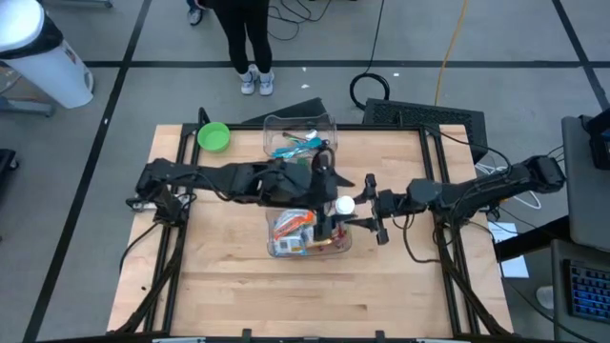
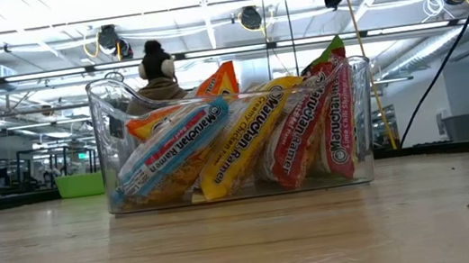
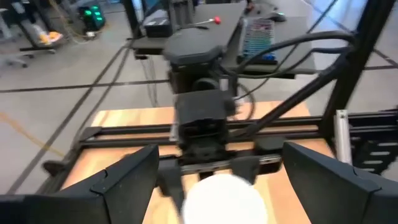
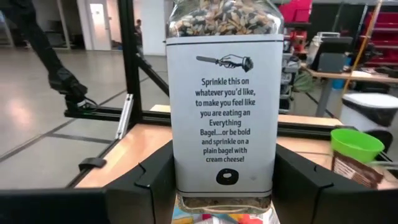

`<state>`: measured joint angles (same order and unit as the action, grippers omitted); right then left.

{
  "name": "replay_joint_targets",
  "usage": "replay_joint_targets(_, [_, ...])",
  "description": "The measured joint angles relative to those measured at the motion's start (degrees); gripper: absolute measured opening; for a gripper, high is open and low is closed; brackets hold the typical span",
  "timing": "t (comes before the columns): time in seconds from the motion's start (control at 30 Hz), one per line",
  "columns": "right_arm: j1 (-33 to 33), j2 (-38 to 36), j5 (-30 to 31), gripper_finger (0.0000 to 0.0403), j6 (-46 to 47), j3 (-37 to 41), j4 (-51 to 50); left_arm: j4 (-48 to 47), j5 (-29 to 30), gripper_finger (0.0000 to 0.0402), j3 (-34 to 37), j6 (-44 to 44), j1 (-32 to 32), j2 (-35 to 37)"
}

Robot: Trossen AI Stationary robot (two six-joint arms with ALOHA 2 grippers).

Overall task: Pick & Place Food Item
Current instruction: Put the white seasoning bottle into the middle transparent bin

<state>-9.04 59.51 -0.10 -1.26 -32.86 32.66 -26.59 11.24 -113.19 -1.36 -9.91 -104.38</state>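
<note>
A clear seasoning jar [image 4: 224, 112] with a white label and a white cap [image 1: 344, 204] stands upright above a clear bin [image 1: 307, 233] of ramen packs [image 2: 218, 143]. My right gripper [image 4: 224, 186] is shut on the jar; it comes in from the table's right [image 1: 360, 208]. My left gripper [image 3: 224, 180] is open. It reaches in from the left [image 1: 329, 195], and its fingers stand on either side of the white cap [image 3: 224, 199] without touching it. The bin rests on its base on the table. My right gripper pinches the jar's lower part [image 4: 181, 171] between its two fingers [image 4: 152, 180], one on each side wall. The fingers come in level from the table's right side. The jar is upright, cap up, lifted clear above the ramen packs in the bin.
A second clear bin [image 1: 300, 135] with blue-wrapped items stands at the far middle of the table, with a green bowl [image 1: 213, 136] to its left. A person's legs [image 1: 250, 48] show beyond the far edge. Bare wood [image 1: 286, 295] lies toward the near edge.
</note>
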Motion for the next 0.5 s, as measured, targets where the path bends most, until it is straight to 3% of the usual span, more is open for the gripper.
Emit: replay_joint_targets(0.5, [1.0, 0.0, -3.1, 0.0187, 3.6, 0.0, -3.8, -2.3, 2.6, 0.0349, -1.0, 1.1, 0.2, -4.0])
